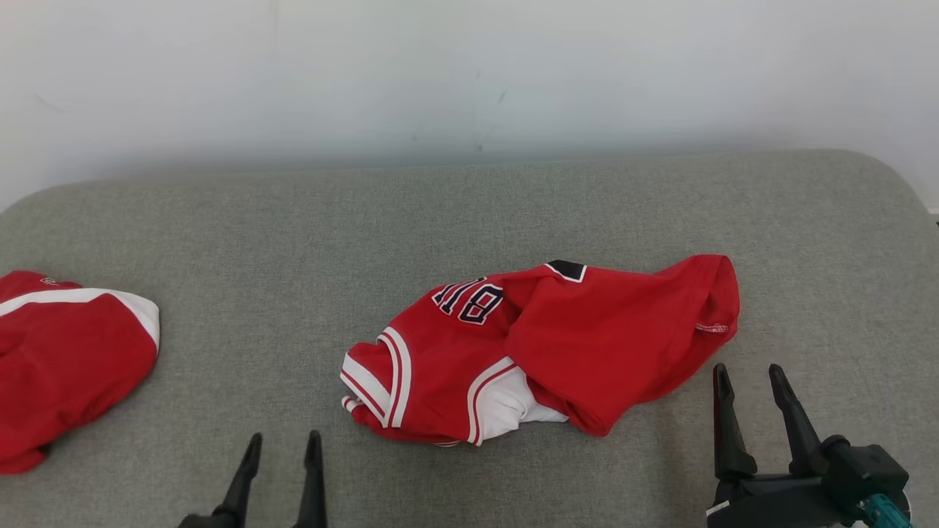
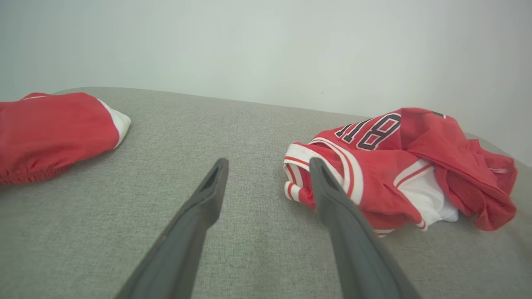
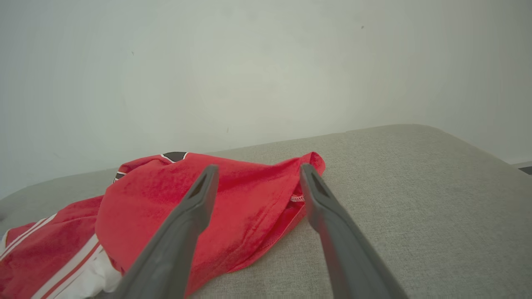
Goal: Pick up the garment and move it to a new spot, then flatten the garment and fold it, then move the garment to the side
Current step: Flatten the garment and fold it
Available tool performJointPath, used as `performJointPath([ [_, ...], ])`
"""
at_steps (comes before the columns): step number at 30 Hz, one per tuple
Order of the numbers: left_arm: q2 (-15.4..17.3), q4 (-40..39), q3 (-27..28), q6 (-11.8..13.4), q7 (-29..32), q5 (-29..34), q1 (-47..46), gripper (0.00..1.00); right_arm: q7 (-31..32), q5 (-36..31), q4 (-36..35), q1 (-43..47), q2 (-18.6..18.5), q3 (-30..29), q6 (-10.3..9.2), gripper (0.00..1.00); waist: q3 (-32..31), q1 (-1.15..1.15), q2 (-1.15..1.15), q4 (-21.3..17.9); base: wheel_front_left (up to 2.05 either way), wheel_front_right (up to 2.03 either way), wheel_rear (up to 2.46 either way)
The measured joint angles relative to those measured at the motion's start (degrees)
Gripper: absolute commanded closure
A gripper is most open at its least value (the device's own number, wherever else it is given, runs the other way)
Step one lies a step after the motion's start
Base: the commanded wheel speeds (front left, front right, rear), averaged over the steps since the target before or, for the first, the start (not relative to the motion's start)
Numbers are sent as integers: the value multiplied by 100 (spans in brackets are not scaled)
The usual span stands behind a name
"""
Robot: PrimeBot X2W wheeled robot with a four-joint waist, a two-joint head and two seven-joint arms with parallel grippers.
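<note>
Red jersey (image 1: 543, 352), white-trimmed with dark numerals, lies crumpled at centre of the head view on the grey fabric cushion (image 1: 469, 213). It is bunched and folded over itself, with white lining showing at its lower edge. Second red garment (image 1: 66, 359) sits at the far left edge of frame, well apart. Left gripper (image 1: 285, 435), lower left: jaws spread wide, holding nothing, tips near the jersey's striped opening. Right gripper (image 1: 748, 369), lower right: likewise spread and empty, tips near the jersey's right-hand hem. Pickup not yet begun, by my reading. Risks: the layers are stacked, so a pinch may catch only the top ply and the cloth would lift as a twisted lump, hard to flatten. The thin hem may slip from the long fingers. Fingertips driven low could snag the cushion weave. A leftward carry could land on the second garment.
</note>
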Motion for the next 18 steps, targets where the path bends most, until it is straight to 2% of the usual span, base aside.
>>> performJointPath([
  [6,1,326,-441,-146,0,-12,-385,0,0,-9,13,54,49,43,0,0,38,0,0,-17,0,0,0],
  [18,-4,1849,-1128,-301,0,-7,-1199,0,0,62,96,-62,59,226,0,0,87,0,0,-248,0,0,0],
])
